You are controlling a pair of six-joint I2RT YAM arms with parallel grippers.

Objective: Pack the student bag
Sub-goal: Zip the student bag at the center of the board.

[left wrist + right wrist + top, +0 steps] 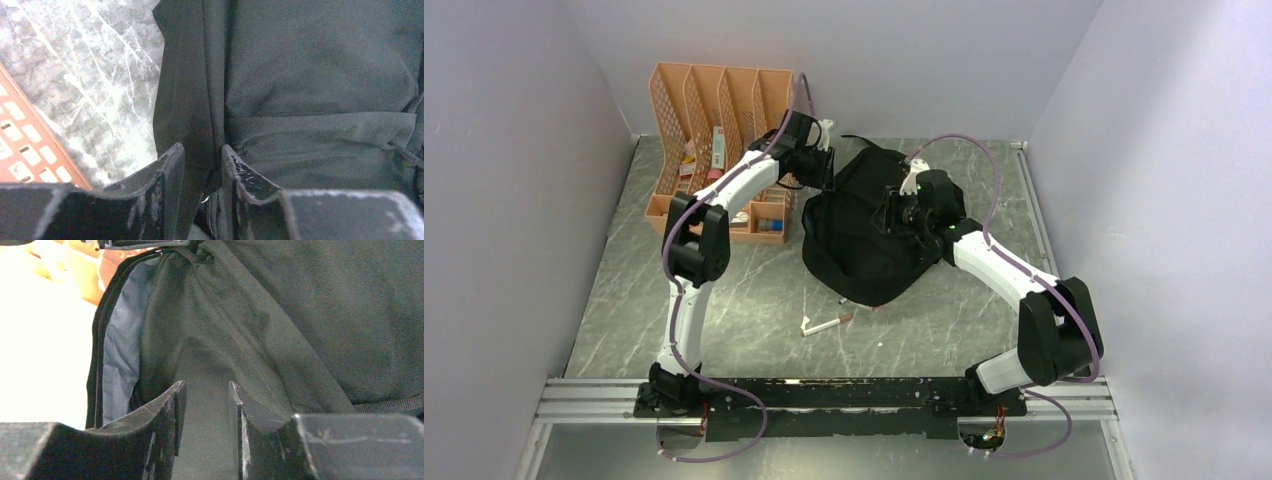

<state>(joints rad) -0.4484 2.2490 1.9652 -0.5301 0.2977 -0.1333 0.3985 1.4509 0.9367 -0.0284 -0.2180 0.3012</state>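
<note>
Packing looks barely begun: left gripper [202, 150] and right gripper [206, 385] sit narrow around folds of the unzipped bag [864, 235] beneath them, grip uncertain, 1 pen [829, 325] lying outside in front of them.

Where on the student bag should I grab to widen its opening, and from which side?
Pinch the zipper-edged lip of the student bag, where grey lining shows. Approach from the orange organizer side, probably: the mouth gapes that way and that edge stands free, while the panels lie smooth.
</note>
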